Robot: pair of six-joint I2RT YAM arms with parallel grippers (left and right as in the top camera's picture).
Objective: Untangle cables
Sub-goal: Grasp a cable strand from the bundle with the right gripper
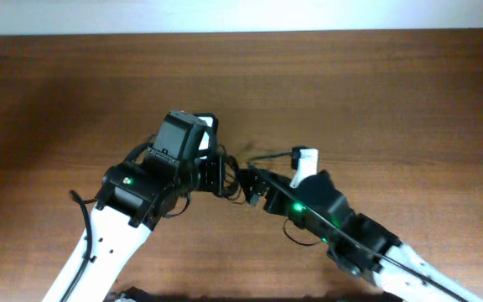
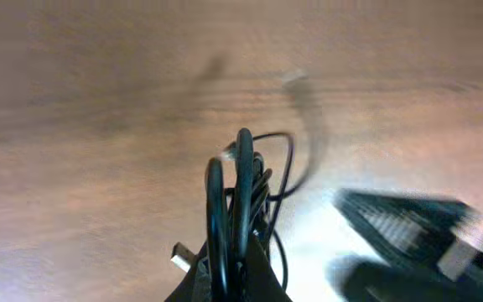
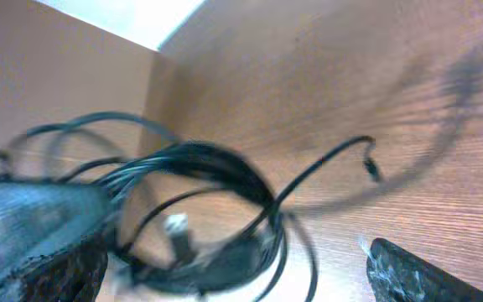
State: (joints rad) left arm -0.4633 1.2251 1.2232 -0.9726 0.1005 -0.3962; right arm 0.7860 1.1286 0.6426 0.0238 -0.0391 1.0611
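Note:
The cables are a bundle of thin black cords lying between my two grippers at mid-table. One loose loop arcs off to the right. My left gripper is shut on the bundle, and in the left wrist view the cords stand up in loops out of its fingers. A metallic plug pokes out to the left. My right gripper is open, with its fingers spread wide on either side of the blurred bundle. A loose cord end with a small dark plug rises to the right.
The wooden table stretches all around. Its far edge meets a white wall at the top of the overhead view. My right gripper shows blurred in the left wrist view, close beside the bundle. Both arms crowd the front middle of the table.

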